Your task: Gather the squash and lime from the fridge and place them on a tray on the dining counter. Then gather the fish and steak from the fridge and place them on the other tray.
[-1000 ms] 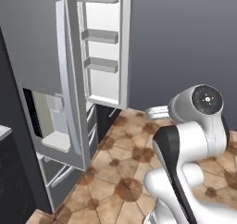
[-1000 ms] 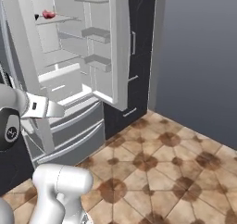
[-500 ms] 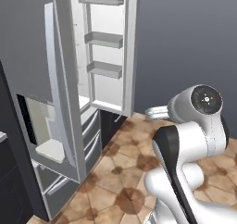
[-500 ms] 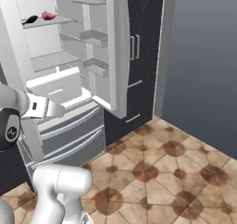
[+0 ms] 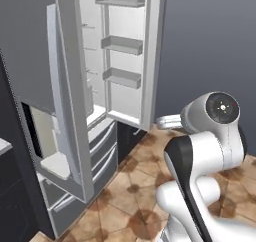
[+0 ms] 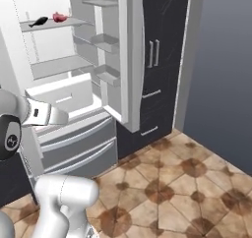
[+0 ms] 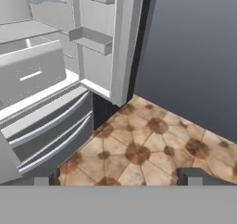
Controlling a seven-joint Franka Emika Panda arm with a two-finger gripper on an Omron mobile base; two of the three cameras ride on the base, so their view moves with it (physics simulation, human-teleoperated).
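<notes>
The fridge (image 6: 129, 60) stands with both doors swung open; its white shelves and door bins show. On an upper shelf at the far left lie the fish (image 6: 38, 21), dark and slim, and the red steak (image 6: 60, 17) just right of it. My gripper (image 7: 120, 177) is open with nothing between its fingers, well short of the fridge and looking down past the right door (image 7: 125, 42) at the floor. The squash, the lime, the trays and the dining counter are out of view.
The fridge's grey drawers (image 6: 78, 143) sit below the shelves. The open left door (image 5: 70, 116) juts out beside the arm. Dark tall cabinets (image 6: 155, 60) and a grey wall (image 6: 221, 65) stand right of the fridge. Brown tiled floor (image 6: 172, 183) lies open in front.
The whole picture has shifted in both base views: the base has moved and the fridge now stands closer and more central. The gripper stays open and holds nothing.
</notes>
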